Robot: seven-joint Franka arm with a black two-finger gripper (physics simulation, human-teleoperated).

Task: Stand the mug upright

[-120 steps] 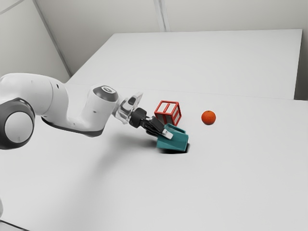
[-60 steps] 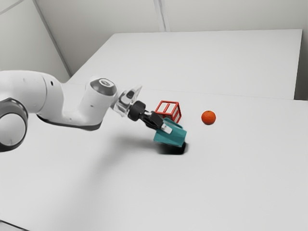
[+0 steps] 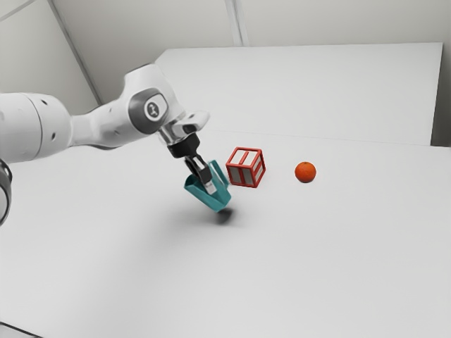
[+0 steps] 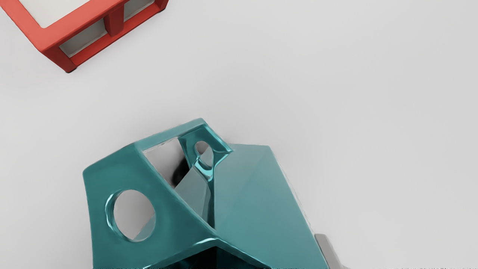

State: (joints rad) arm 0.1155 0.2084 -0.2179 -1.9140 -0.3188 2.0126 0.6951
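In the exterior view my gripper [image 3: 209, 186] points down and slightly toward the view's right, shut on the teal mug [image 3: 220, 198]. The angular mug hangs tilted above the table, its base low toward the view's right and its mouth up toward the view's left. Its handle is on the side facing the crate. In the wrist view the mug [image 4: 257, 186] shows its side wall, the pierced handle and part of the dark mouth. One grey fingertip [image 4: 328, 249] lies against the mug's outer wall; the other finger is hidden there.
A red-framed crate [image 3: 246, 167] with pale panels stands on the white table [image 3: 317, 260], close to the mug on the exterior view's right. Farther right sits an orange ball-shaped fruit [image 3: 305, 172]. In the wrist view the crate [image 4: 114, 24] lies beyond the mug's handle.
The mug has risen off the table in my gripper and moved toward the exterior view's left. My hand has turned to point more downward, tipping the mug's mouth upward. The crate and fruit have stayed put.
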